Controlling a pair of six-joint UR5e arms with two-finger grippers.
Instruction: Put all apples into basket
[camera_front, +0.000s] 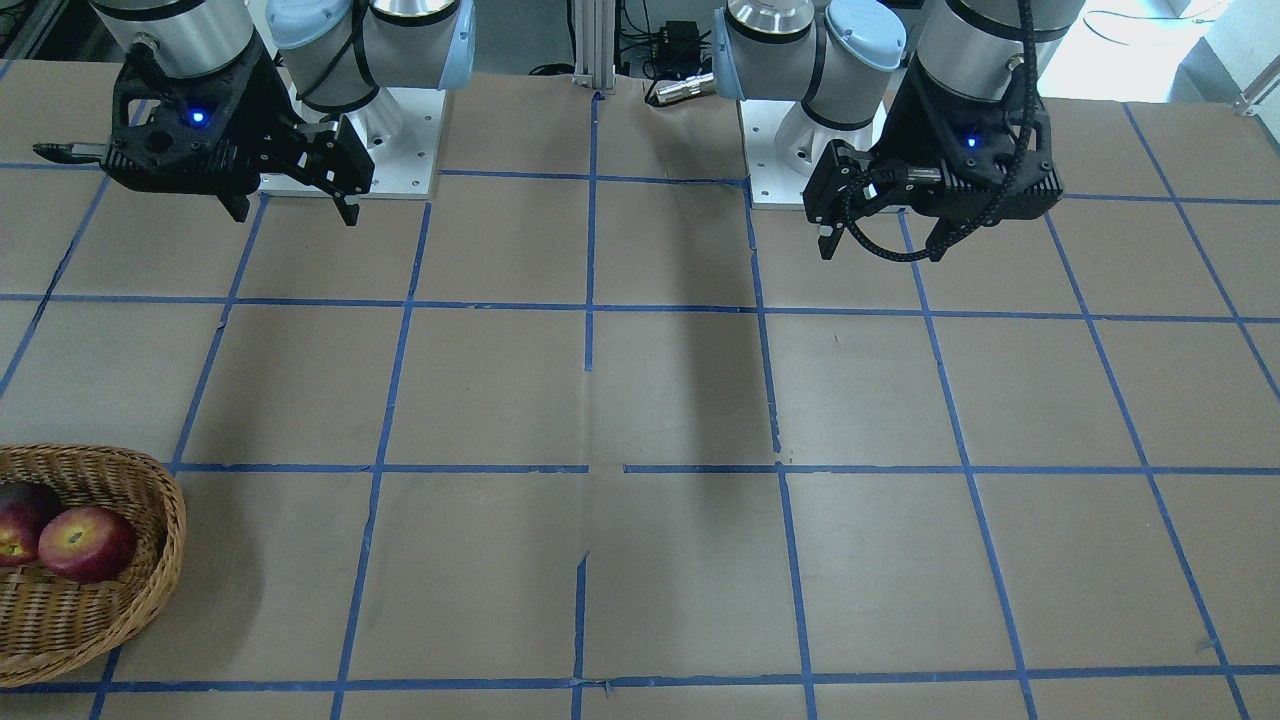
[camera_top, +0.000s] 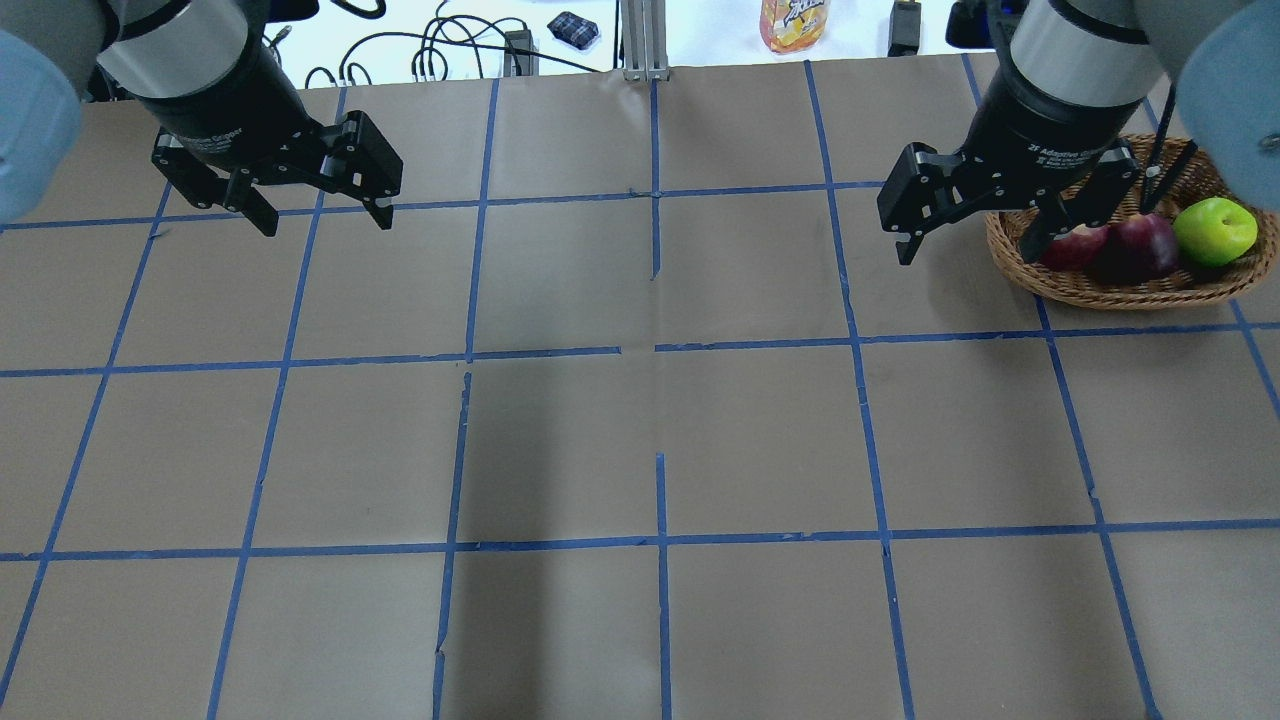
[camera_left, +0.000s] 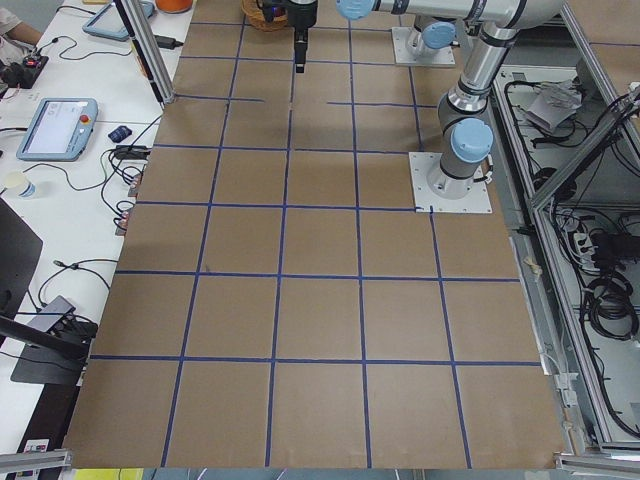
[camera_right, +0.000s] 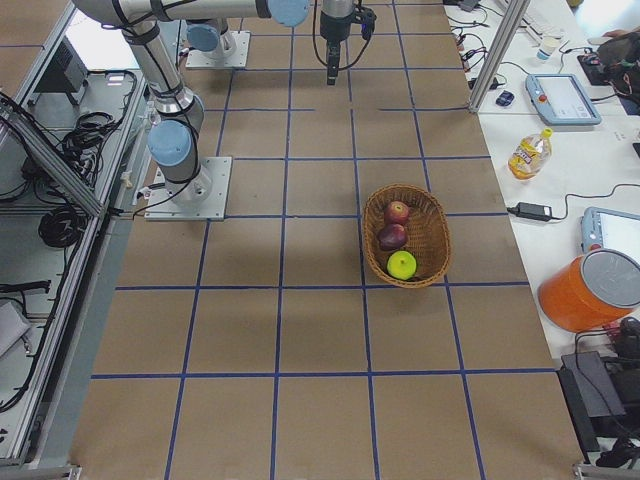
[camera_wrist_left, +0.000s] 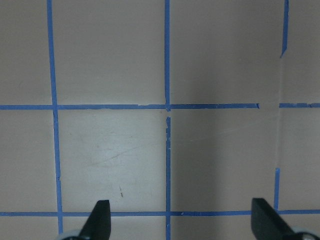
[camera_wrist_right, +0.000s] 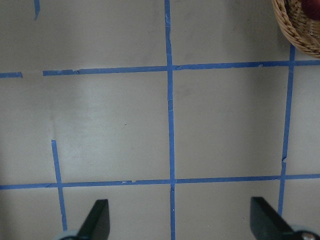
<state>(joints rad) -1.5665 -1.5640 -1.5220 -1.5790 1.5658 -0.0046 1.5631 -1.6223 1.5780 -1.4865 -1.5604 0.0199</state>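
The wicker basket (camera_top: 1120, 292) sits at the table's far right and holds all three apples: the lime-green apple (camera_top: 1215, 230), the dark maroon apple (camera_top: 1147, 245) and the red apple with a yellow patch (camera_top: 1075, 247). The exterior right view shows the basket (camera_right: 432, 230) with the three apples in a row. My right gripper (camera_top: 968, 255) is open and empty, hovering just left of the basket, whose rim (camera_wrist_right: 300, 35) shows in the right wrist view. My left gripper (camera_top: 327, 225) is open and empty, above bare table at the far left.
The table is brown paper with a blue tape grid (camera_top: 655, 360). In the front-facing view the basket (camera_front: 150, 590) is at the lower left edge. An orange bottle (camera_top: 795, 25) and cables lie beyond the table's far edge.
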